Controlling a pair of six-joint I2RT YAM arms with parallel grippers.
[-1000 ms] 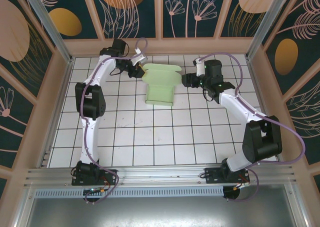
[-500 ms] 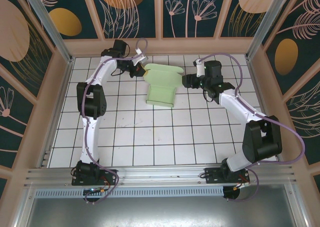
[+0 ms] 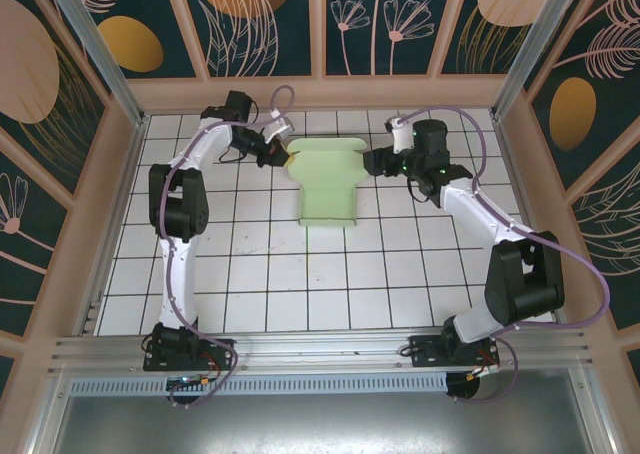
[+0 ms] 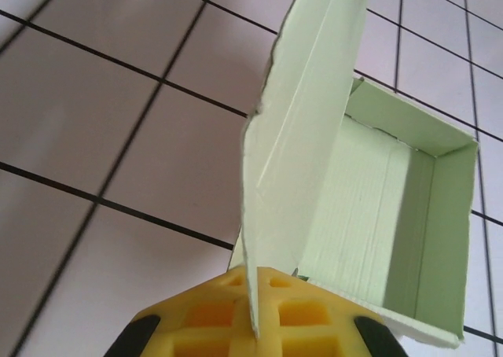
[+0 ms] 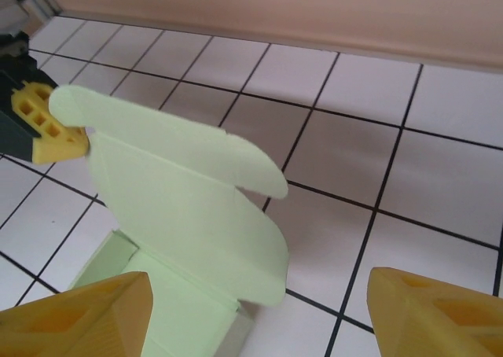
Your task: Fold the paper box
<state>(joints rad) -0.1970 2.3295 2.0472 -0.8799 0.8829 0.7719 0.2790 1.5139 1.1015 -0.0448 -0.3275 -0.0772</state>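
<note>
Paper box (image 3: 328,179): twelve o'clock on the desk (image 3: 260,274), lid raised.
Left claw (image 3: 282,154): pinching lid's nine o'clock edge, likely to steer it.
Right claw (image 3: 372,162): spread at box's three o'clock, probably to brace.

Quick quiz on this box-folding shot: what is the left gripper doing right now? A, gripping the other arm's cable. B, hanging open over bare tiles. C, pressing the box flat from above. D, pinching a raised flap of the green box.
D: in the left wrist view the left gripper is shut on the bottom edge of a flap that stands up from the paper box.
</note>
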